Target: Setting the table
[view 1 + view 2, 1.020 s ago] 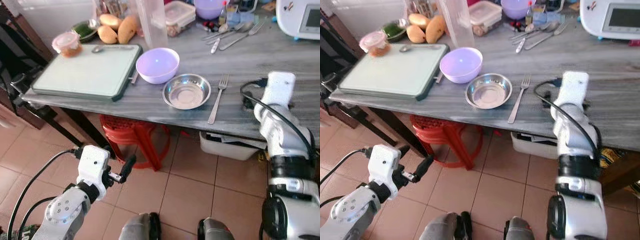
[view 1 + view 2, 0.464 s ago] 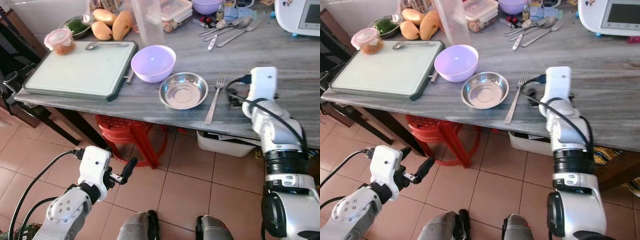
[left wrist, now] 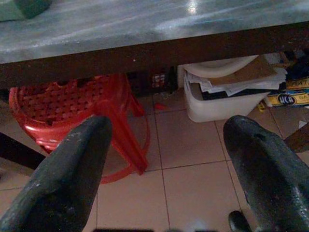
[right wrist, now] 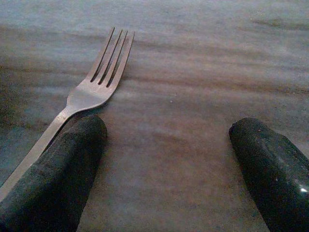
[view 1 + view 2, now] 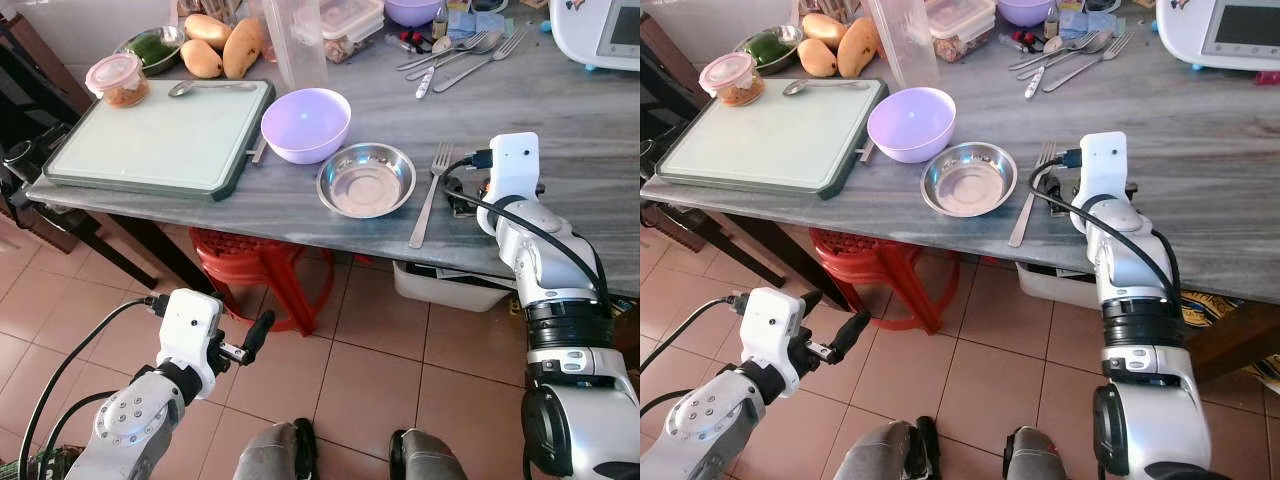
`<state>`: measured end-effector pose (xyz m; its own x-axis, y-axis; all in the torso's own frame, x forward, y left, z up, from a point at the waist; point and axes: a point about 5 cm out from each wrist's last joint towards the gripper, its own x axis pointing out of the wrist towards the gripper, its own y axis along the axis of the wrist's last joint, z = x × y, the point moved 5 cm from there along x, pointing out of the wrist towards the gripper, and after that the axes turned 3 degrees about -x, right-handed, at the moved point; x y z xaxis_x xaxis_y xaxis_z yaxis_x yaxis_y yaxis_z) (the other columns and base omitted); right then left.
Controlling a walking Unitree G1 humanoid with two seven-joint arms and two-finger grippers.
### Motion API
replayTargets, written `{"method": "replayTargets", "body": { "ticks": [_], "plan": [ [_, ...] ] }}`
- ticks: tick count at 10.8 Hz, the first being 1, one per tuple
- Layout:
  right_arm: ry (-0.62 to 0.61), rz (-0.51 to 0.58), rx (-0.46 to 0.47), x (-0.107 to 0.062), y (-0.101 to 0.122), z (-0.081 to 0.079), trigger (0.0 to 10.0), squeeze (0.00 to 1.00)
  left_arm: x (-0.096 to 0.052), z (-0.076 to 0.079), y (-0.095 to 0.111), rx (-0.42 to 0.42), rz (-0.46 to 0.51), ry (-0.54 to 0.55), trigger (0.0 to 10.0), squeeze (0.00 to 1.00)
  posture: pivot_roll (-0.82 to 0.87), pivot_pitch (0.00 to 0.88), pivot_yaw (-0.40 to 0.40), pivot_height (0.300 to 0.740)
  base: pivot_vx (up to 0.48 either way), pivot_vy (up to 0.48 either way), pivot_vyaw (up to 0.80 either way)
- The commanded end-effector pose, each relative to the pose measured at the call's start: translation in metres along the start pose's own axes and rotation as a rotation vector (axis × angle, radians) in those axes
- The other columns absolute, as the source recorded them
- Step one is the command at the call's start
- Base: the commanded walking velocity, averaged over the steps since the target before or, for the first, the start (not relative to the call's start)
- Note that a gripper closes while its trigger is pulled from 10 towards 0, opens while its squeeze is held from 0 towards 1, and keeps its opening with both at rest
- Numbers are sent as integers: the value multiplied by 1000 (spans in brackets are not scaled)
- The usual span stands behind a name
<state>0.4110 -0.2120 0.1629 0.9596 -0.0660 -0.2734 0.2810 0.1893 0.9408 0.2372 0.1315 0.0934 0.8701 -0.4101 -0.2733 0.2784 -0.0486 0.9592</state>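
A steel fork [image 5: 430,195] lies on the grey table [image 5: 280,205], just right of a steel bowl [image 5: 367,180] and a purple bowl [image 5: 305,125]. My right gripper [image 4: 169,159] rests low over the tabletop right beside the fork [image 4: 99,72], open, with nothing between its fingers; one finger [image 4: 58,169] lies against the fork's handle. Its white wrist [image 5: 512,165] stands just right of the fork. My left gripper [image 3: 166,145] hangs open in front of the table edge, over the tiled floor, and holds nothing [image 5: 255,335].
A green-rimmed cutting board [image 5: 160,140] with a spoon covers the table's left. Mangoes [image 5: 225,55], food containers, a clear jug [image 5: 295,40], spare cutlery [image 5: 460,60] and a white appliance [image 5: 600,30] line the back. A red stool [image 5: 265,265] and a white bin [image 5: 450,290] sit underneath.
My right gripper has moved left across the tabletop, up to the fork. The view has shifted a little. The left arm has stayed put.
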Motion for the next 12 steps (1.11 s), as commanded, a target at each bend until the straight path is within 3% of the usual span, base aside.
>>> {"method": "replayTargets", "body": {
  "ticks": [1, 7, 9, 12],
  "plan": [
    [39, 7, -7, 3, 4, -12, 10000, 0, -2, -3, -1, 10, -13, 10, 10000, 0, 80, 181, 177, 740, 0, 0, 0],
    [51, 37, -16, 5, 11, -14, 10000, 0, 0, -3, 0, 13, -9, 8, 10000, 0, 79, 177, 178, 740, 0, 0, 0],
    [17, 59, -19, 3, 16, -6, 10000, 0, 2, -3, 1, 12, -4, 8, 10000, 0, 78, 169, 175, 740, 0, 0, 0],
    [-93, 97, 21, -12, 24, 24, 10000, 0, 11, -1, 6, 6, 25, -1, 10000, 0, 59, 139, 177, 740, 0, 0, 0]
  ]
}}
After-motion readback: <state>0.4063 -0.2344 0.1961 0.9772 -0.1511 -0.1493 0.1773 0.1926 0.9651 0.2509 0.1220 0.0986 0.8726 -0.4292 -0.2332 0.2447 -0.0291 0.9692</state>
